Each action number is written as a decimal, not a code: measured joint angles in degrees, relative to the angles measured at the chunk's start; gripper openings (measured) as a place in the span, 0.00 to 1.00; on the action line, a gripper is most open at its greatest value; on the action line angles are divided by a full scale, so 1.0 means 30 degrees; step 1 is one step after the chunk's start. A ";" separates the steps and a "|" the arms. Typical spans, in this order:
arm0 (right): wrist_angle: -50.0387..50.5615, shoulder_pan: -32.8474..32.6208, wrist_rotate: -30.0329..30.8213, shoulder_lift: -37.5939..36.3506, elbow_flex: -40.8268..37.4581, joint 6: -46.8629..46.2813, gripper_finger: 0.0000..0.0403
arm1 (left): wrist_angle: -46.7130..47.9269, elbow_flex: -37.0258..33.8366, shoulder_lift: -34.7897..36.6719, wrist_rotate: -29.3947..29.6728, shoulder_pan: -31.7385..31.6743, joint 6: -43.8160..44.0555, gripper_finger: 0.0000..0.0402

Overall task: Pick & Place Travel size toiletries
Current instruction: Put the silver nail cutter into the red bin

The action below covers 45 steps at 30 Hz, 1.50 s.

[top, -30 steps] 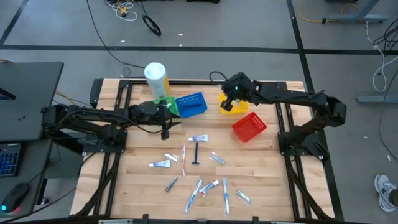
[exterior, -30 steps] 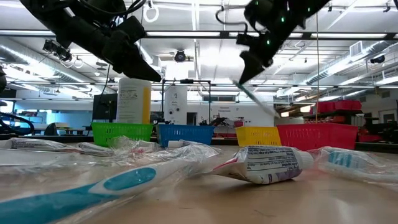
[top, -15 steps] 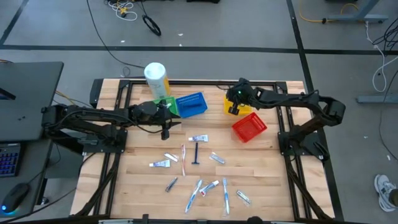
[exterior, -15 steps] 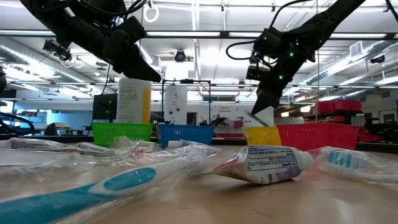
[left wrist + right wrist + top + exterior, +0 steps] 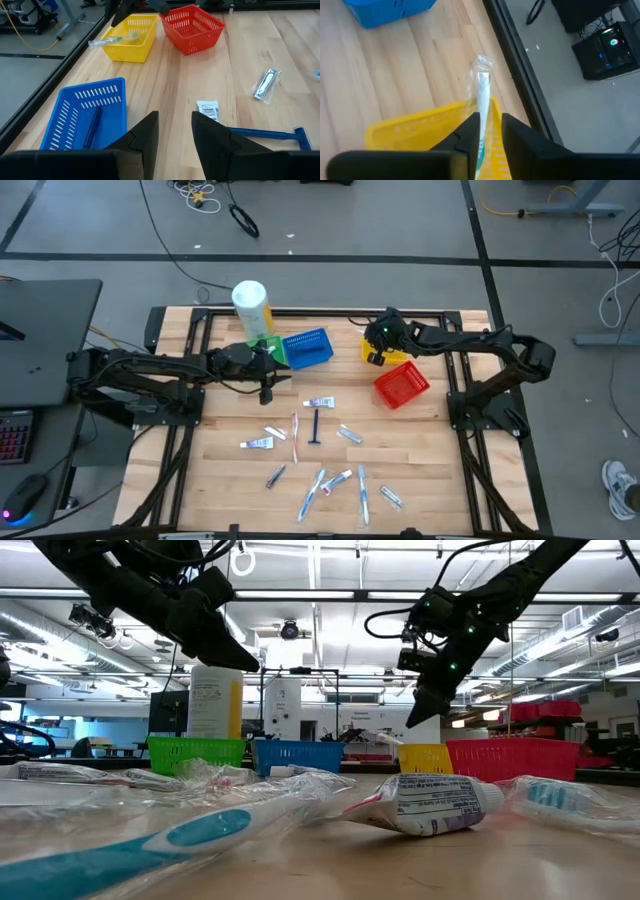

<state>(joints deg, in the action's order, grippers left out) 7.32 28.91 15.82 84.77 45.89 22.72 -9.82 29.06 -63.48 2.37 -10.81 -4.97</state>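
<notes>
The right gripper [image 5: 377, 348] hangs over the yellow basket [image 5: 396, 358] in the upper right of the high view, its fingers [image 5: 468, 134] set narrowly apart; a wrapped toothbrush [image 5: 480, 107] lies in line with the slot between them, just beyond the tips, its clear end jutting over the basket's rim toward the table edge; whether the fingers touch it I cannot tell; in the left wrist view the same toothbrush [image 5: 114, 39] rests slanted across the yellow basket [image 5: 142, 27], one end poking past the rim, with the gripper above it at the frame's top edge; in the low view the gripper [image 5: 425, 705] sits just above the basket [image 5: 425, 757], right of centre.

The red basket [image 5: 401, 384] lies tilted just below and right of the yellow one; the blue basket [image 5: 307, 348] sits at upper centre, with a dark blue razor [image 5: 93, 127] lying inside it; the green basket [image 5: 268, 344] is partly hidden by the left arm, beside the bottle [image 5: 251, 306].

The left gripper [image 5: 266, 392] waits left of centre, below the green basket, fingers [image 5: 145, 135] slightly parted and empty; just past them lie a small toothpaste tube and a razor [image 5: 316, 426].

The other toiletries [image 5: 330, 478] are scattered across the lower middle of the table [image 5: 440, 480].
</notes>
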 joint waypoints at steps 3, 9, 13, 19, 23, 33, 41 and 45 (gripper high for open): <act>0.0056 -0.0164 0.0014 -0.0146 0.0007 -0.0231 0.27 | 0.0000 0.0000 0.0000 0.0000 0.0000 0.0007 0.31; 0.0036 -0.1197 -0.1420 -0.0321 0.0833 -0.2432 0.32 | -0.0002 0.0000 0.0000 0.0000 0.0000 0.0066 0.31; -0.0021 -0.2182 -0.3011 -0.0321 0.1186 -0.3128 0.33 | 0.0029 -0.0001 0.0000 -0.0007 0.0000 0.0080 0.31; 0.0050 -0.3597 -0.5053 -0.0321 0.1209 -0.5750 0.33 | -0.0001 0.0000 -0.0067 -0.0066 0.0000 0.0080 0.31; -0.0147 -0.4955 -0.6741 -0.0321 0.1217 -0.6922 0.33 | 0.0076 -0.0004 -0.0124 -0.0080 0.0000 0.0076 0.31; -0.0850 -0.9017 -0.6834 -0.0306 0.1217 -0.8762 0.33 | 0.0155 0.0000 -0.0124 -0.0087 0.0000 0.0080 0.31; -0.1507 -1.1409 -0.6832 -0.0291 0.0506 -1.1087 0.33 | 0.0160 -0.0005 -0.0124 -0.0082 0.0000 0.0080 0.31; -0.1533 -1.2177 -0.7920 -0.0125 0.0103 -1.2799 0.33 | 0.0154 0.0000 -0.0124 -0.0080 0.0000 0.0080 0.31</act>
<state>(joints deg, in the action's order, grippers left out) 2.73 -7.62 -7.94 84.40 46.20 -15.68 -9.36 29.06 -63.86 2.13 -10.81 -4.73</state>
